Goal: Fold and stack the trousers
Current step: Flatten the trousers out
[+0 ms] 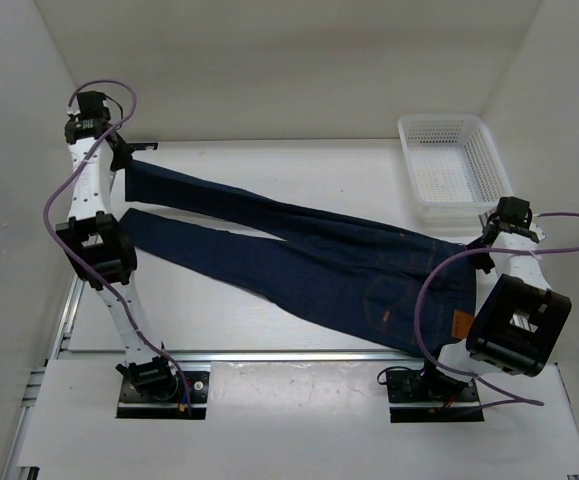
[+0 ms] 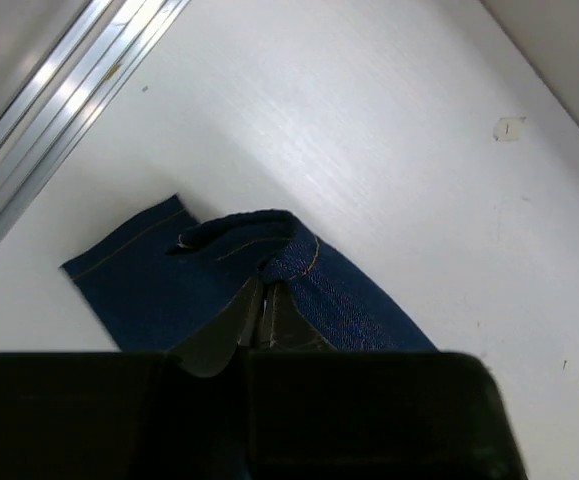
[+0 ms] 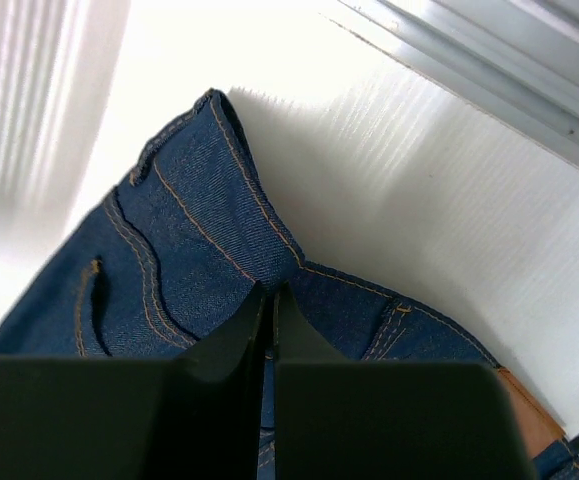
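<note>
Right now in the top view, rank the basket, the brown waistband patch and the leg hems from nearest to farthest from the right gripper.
1. Basket, just behind the right gripper.
2. Patch, on the trousers, below the gripper in view.
3. Hems, far left.

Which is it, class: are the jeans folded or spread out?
Spread out: the jeans lie full length across the table, legs splayed apart. The left hand pinches one leg's end, the right hand the waist end.
</note>
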### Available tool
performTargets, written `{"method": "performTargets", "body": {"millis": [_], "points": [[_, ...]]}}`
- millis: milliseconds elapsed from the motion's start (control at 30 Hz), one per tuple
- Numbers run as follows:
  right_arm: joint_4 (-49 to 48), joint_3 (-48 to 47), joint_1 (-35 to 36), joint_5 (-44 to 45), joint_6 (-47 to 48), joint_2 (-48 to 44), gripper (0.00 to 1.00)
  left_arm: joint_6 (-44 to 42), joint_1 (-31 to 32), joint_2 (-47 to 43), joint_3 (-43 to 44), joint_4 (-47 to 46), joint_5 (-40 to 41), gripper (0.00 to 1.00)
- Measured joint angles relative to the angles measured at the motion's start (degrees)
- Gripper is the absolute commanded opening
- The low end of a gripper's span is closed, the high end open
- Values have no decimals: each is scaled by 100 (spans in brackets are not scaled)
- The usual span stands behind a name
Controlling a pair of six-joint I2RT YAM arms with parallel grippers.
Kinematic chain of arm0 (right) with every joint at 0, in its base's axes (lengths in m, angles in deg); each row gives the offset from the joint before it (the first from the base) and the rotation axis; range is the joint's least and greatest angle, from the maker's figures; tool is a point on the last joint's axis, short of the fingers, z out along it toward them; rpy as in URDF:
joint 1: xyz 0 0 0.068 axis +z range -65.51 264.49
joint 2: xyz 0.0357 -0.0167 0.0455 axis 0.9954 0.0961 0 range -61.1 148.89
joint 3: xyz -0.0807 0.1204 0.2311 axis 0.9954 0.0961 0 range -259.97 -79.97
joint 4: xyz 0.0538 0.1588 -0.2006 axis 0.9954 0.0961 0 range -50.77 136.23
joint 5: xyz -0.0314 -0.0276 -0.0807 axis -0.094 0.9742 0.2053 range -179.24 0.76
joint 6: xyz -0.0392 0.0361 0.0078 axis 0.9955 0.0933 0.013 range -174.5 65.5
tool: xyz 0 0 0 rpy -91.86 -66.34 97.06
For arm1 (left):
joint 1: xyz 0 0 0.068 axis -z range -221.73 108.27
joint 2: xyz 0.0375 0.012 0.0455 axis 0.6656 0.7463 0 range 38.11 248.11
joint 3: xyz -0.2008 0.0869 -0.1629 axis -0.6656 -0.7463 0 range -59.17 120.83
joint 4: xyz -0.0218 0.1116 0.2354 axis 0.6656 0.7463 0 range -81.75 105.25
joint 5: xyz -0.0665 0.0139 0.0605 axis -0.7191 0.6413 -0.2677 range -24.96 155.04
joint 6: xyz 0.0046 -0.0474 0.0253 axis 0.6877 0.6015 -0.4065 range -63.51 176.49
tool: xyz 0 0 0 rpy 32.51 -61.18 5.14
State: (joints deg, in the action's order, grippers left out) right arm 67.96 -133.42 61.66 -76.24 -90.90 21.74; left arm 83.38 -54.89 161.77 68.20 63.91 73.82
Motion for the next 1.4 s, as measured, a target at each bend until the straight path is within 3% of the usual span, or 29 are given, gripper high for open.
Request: {"method": "performTargets", "body": {"millis": [133, 233, 267, 333, 367, 467, 567, 667, 700, 733, 833, 867, 900, 967, 1000, 1033, 1233, 1300, 1333, 1400], "points": [[33, 0, 2, 48, -11, -164, 0, 13, -81, -352, -76, 201, 28, 11], [59, 0, 2, 50, -33, -164, 0, -31, -90, 146, 914, 522, -31, 11], [72, 0, 2, 37, -48, -162, 0, -42, -87, 356, 1252, 555, -79, 16], [72, 0, 2, 11, -68, -120, 0, -114, -85, 955, 2039, 527, -258, 83], [70, -4, 4, 20, -68, -70, 0, -96, -85, 1244, 2328, 439, -350, 99], [90, -94, 2, 42, -61, 186, 0, 33, -125, 2109, 2883, 203, -772, 100], [105, -164, 13, 92, -24, 315, 4, 98, -122, 2312, 2216, 133, -966, 100], [118, -181, 22, 153, 2, 315, 37, 90, -114, 2240, 1547, 157, -997, 100], [116, -190, 24, 188, 15, 315, 50, 57, -107, 2192, 1427, 155, -1019, 100], [116, -199, 24, 227, 39, 315, 71, 24, -98, 2092, 1281, 157, -1047, 100], [144, -212, 24, 376, 39, 302, 81, -129, -44, 1596, 973, 221, -1086, 79], [160, -212, 24, 407, 35, 271, 81, -199, -7, 1408, 927, 254, -1091, 64], [175, -212, 42, 439, 31, 216, 81, -260, 44, 1231, 914, 269, -1091, 41], [201, -227, 131, 514, 48, 66, 42, -350, 190, 949, 905, 269, -1080, 20], [227, -262, 243, 546, 68, -13, 16, -426, 293, 831, 903, 275, -1082, 14], [278, -341, 400, 581, 63, -44, 0, -483, 415, 739, 861, 264, -1084, 10], [164, -1067, 1058, -142, 254, 643, 1, -546, 1132, 918, 518, 372, -1123, 12], [87, -1106, 1054, -415, 273, 1040, 8, -544, 1270, 1180, 520, 435, -1141, 10], [101, -1106, 1047, -551, 282, 1235, 11, -542, 1305, 1307, 520, 501, -1145, 15], [136, -1088, 1045, -739, 289, 1550, 29, -549, 1318, 1473, 501, 673, -1143, 26]]}}
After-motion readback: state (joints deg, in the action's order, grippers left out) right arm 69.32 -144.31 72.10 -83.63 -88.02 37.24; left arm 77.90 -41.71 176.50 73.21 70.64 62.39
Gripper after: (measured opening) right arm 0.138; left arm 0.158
